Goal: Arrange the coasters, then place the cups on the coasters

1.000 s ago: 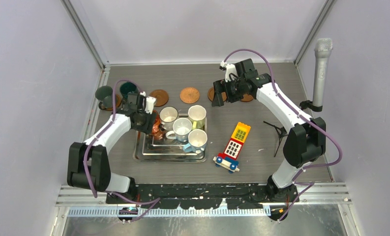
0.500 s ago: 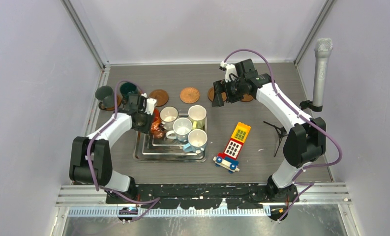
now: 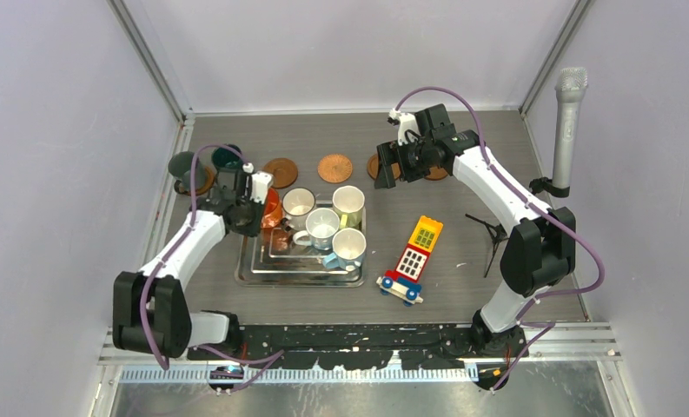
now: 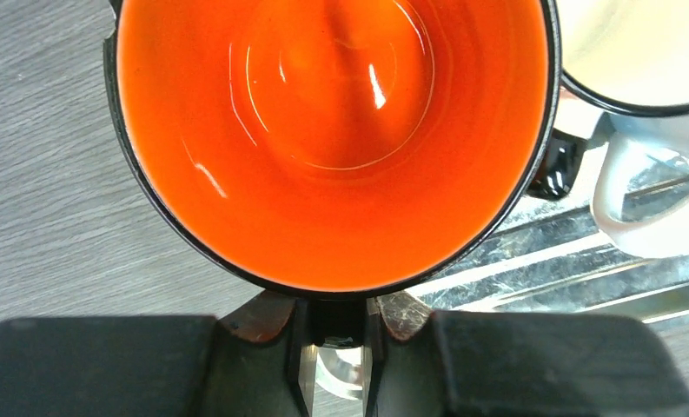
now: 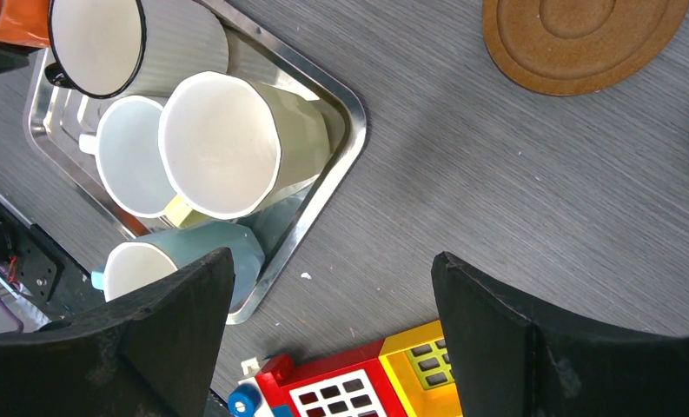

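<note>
My left gripper (image 3: 258, 211) (image 4: 338, 323) is shut on the black handle of the orange cup (image 3: 272, 208) (image 4: 332, 130), which fills the left wrist view over the tray's left edge. Two white cups (image 3: 298, 202) (image 3: 322, 224), a pale yellow cup (image 3: 348, 201) (image 5: 228, 143) and a light blue cup (image 3: 349, 245) stand in the metal tray (image 3: 297, 278) (image 5: 345, 143). Two dark cups (image 3: 184, 165) (image 3: 226, 157) sit at the back left. Brown coasters (image 3: 281, 172) (image 3: 334, 168) (image 5: 584, 39) lie along the back. My right gripper (image 3: 391, 165) (image 5: 332, 347) hangs open above that row, holding nothing.
A red, yellow and blue toy brick vehicle (image 3: 413, 259) (image 5: 367, 382) lies right of the tray. A small black stand (image 3: 494, 233) and an upright microphone (image 3: 569, 130) are at the right side. Another coaster (image 3: 436, 172) shows behind the right arm.
The left jaws closed on the orange cup's handle, and the cup with the left arm shifted slightly back and left. The right arm has not moved.
</note>
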